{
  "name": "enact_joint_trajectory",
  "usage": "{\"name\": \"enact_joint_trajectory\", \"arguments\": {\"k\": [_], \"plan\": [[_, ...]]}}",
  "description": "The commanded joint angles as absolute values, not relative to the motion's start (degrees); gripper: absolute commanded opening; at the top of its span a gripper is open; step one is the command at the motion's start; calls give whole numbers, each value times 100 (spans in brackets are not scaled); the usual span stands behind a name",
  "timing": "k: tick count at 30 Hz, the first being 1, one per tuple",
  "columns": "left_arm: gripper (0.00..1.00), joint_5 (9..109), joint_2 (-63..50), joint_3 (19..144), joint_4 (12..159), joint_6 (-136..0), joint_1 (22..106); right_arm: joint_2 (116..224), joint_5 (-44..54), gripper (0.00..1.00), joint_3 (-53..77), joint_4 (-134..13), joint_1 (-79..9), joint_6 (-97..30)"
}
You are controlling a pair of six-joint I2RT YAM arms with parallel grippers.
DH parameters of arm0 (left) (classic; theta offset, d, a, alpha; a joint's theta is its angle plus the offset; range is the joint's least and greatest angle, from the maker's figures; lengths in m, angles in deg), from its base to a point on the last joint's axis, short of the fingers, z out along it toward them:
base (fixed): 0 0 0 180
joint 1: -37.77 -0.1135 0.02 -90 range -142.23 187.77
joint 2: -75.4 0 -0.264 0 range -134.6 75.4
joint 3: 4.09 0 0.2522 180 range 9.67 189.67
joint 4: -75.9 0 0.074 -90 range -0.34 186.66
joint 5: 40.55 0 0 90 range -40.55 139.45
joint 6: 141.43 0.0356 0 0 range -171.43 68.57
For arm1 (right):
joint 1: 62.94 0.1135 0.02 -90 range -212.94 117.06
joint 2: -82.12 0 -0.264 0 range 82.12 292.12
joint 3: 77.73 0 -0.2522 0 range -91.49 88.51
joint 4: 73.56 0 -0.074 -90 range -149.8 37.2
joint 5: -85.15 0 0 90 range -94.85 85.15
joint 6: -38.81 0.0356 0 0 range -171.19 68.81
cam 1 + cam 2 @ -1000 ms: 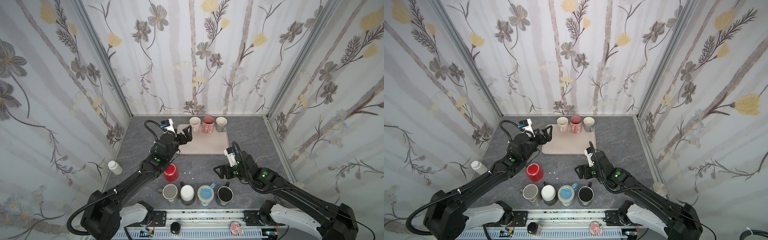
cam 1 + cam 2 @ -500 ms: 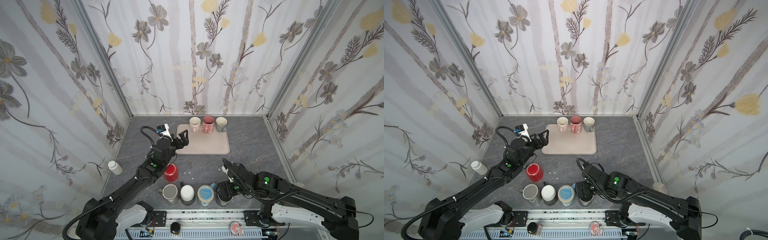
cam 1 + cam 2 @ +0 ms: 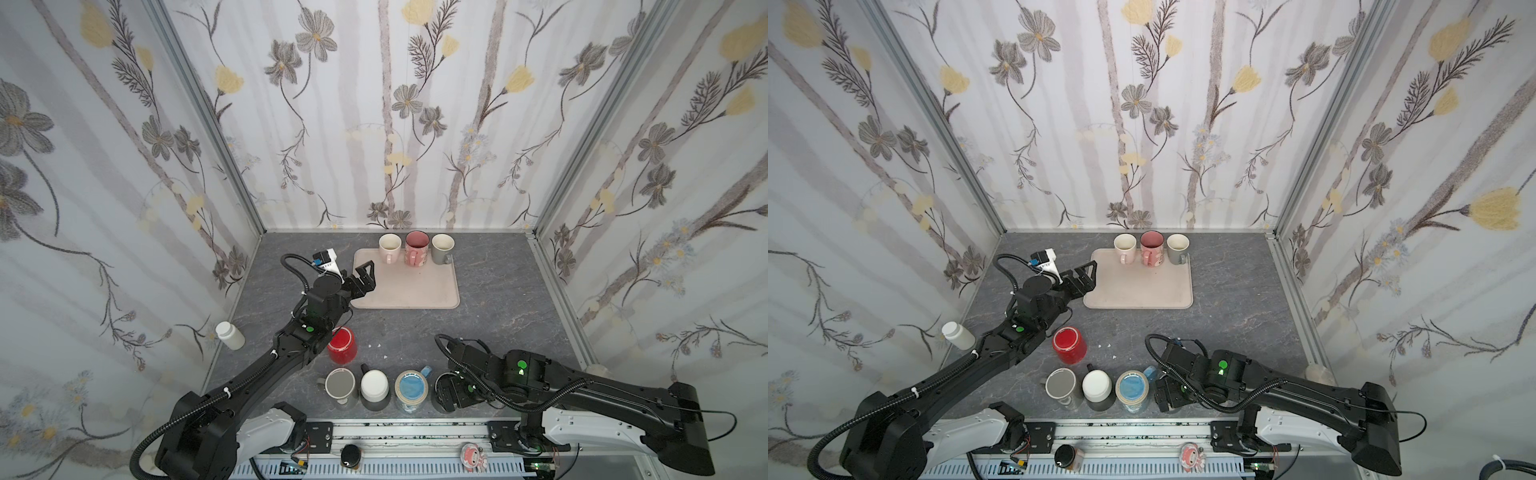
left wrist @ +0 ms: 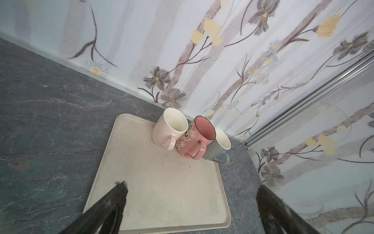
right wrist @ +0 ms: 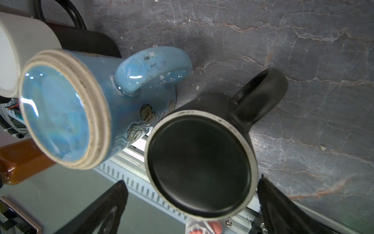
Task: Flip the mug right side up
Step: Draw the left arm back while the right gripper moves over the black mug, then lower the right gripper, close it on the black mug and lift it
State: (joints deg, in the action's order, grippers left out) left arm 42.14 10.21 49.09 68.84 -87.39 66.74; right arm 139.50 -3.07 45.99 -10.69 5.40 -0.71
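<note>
A black mug (image 5: 200, 166) stands upside down at the right end of the front row, its pale-ringed base facing up and its handle (image 5: 261, 95) pointing toward the table's middle. My right gripper (image 5: 191, 180) hovers open just above it, one finger on each side of the base and neither touching. Seen from the top views, the right gripper (image 3: 453, 395) covers most of this mug. My left gripper (image 3: 363, 276) is open and empty over the left edge of the beige tray (image 3: 407, 291).
Beside the black mug stand an inverted blue mug (image 3: 410, 388), a white-based mug (image 3: 374, 386) and a grey mug (image 3: 340, 384). An inverted red mug (image 3: 342, 345) sits by the left arm. Three upright mugs (image 3: 417, 247) line the tray's back. A white bottle (image 3: 229, 336) lies far left.
My right arm swung from the table's middle to the front row and now hovers over the black mug. My left gripper drew back a little from the tray.
</note>
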Motion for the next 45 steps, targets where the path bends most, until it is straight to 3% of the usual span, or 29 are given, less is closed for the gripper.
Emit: {"name": "enact_joint_trajectory", "arguments": {"k": [1, 7, 14, 28, 39, 45], "plan": [[100, 4189, 1054, 4898, 6673, -8942, 6659, 14054, -330, 100, 4764, -1262, 541, -57], [100, 4311, 1192, 4713, 6604, -9181, 6657, 14121, -576, 94, 5069, -1419, 348, 1], [100, 4407, 1403, 4568, 6654, -9198, 6658, 14128, -689, 85, 5159, -2030, -631, -609], [100, 4404, 1557, 4604, 6885, -9124, 6658, 15591, -394, 94, 4023, -3559, -1556, -1413], [100, 4392, 1522, 4643, 6997, -9029, 6657, 14812, -292, 93, 4459, -2735, -1466, -1570], [100, 4452, 1394, 4618, 6882, -9088, 6651, 14912, -540, 98, 4580, -2938, -951, -1505]]}}
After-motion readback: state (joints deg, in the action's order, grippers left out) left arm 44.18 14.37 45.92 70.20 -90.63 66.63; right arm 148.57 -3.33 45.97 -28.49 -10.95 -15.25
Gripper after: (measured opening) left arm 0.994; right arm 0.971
